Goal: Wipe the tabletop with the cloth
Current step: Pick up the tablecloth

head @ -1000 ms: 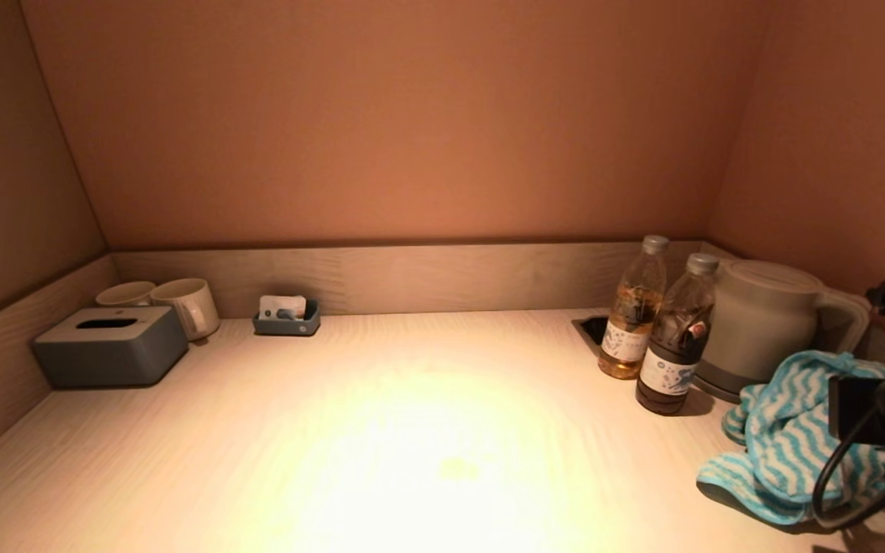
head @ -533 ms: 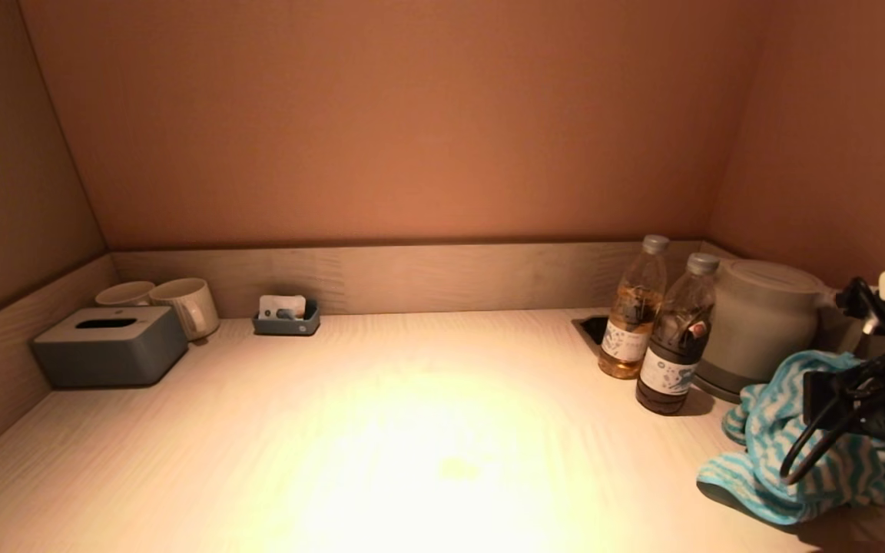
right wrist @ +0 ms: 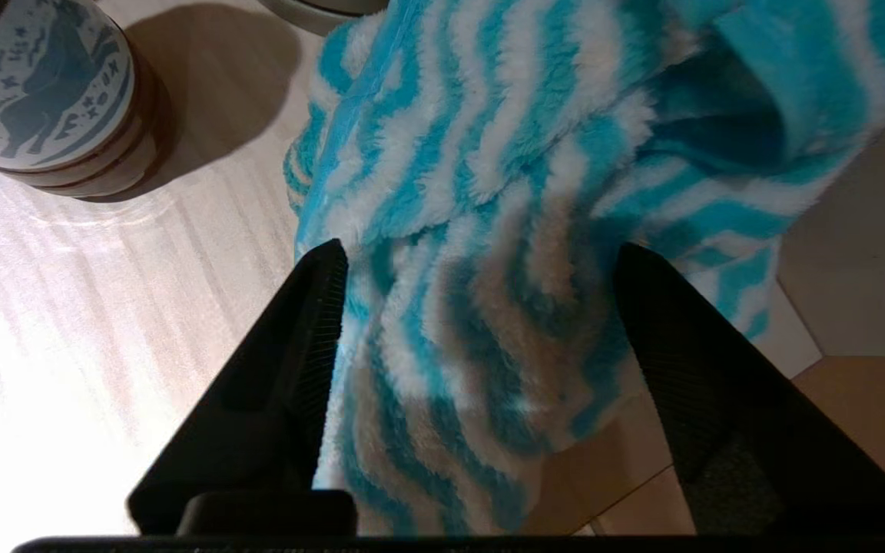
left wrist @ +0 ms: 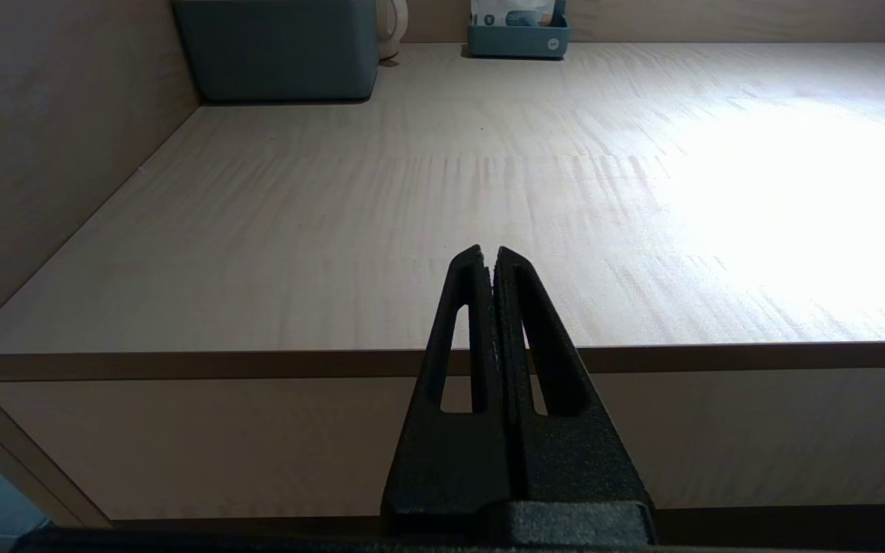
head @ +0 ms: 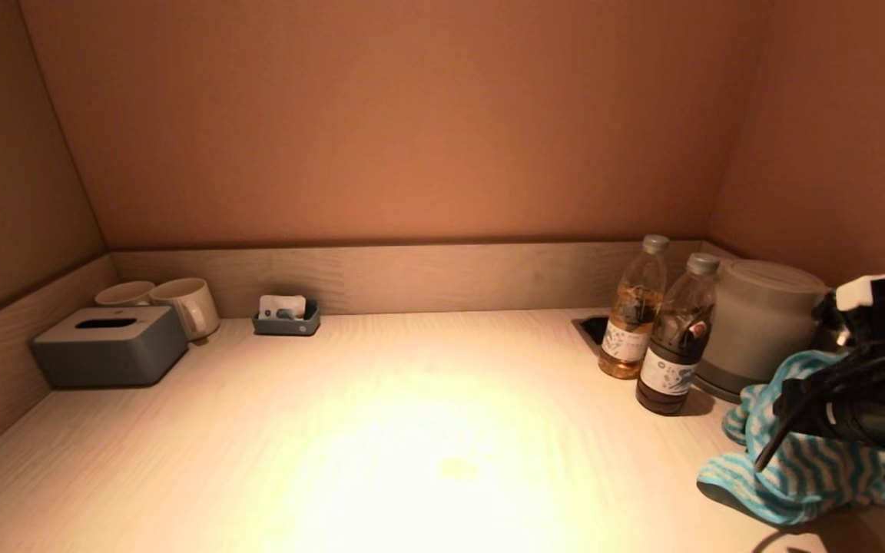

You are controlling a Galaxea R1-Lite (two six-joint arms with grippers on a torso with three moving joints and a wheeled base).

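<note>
Right gripper (right wrist: 473,261) hangs over the striped cloth (head: 803,453), fingers spread wide with a hump of the pile between them, not yet pinched; reads as the moment before the grab. The cloth lies bunched at the near right corner of the desk (head: 381,430), just beside the dark bottle (head: 677,338) and touching or nearly touching the base of the kettle (head: 757,322); whether it touches the base I cannot tell. The amber bottle (head: 631,311) stands just beyond the dark one. The fingers straddle the tallest fold, likely because a raised ridge gives the easiest purchase on soft fabric. Left gripper (left wrist: 495,265) is pressed together on nothing, parked off the near edge of the desk at the left, out of the way. Room for moving: the whole middle of the desk is bare and brightly lit, a wide lane running left from the cloth. Limits are the raised back and side boards, the tissue box (head: 108,346) and two mugs (head: 181,303) in the far left corner, a small holder (head: 286,319) against the back board, and a dark recess (head: 592,326) in the surface beside the bottles. First stroke should probably pull toward the near middle, since the bottles stand close enough to topple.
</note>
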